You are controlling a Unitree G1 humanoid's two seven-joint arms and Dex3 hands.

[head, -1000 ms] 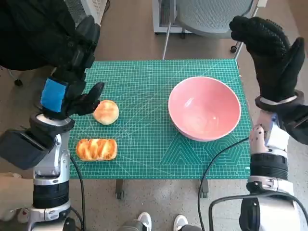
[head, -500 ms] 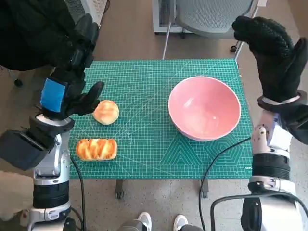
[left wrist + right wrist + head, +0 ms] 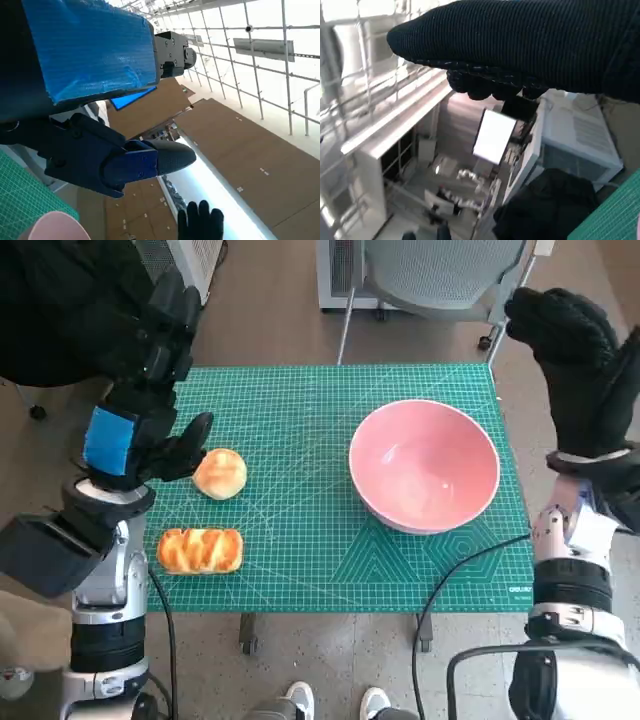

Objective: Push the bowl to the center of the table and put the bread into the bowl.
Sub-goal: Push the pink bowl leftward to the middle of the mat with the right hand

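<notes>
Pink bowl (image 3: 424, 465): round, smooth, glossy and empty, standing upright on the green gridded mat (image 3: 300, 560) that covers the counter. Round bread roll (image 3: 220, 473): pale golden, well apart from the bowl, on the side nearer the left hand. Braided loaf (image 3: 200, 550): browner and glazed, near the roll, closer to the robot than the bowl. Small white print at the mat's corner beside the bowl is too small to read. Left hand (image 3: 150, 390): raised near the roll, fingers apart, grasping nothing. Right hand (image 3: 585, 365): lifted beyond the bowl's outer side, released; its fingers fill the top of the wrist view.
</notes>
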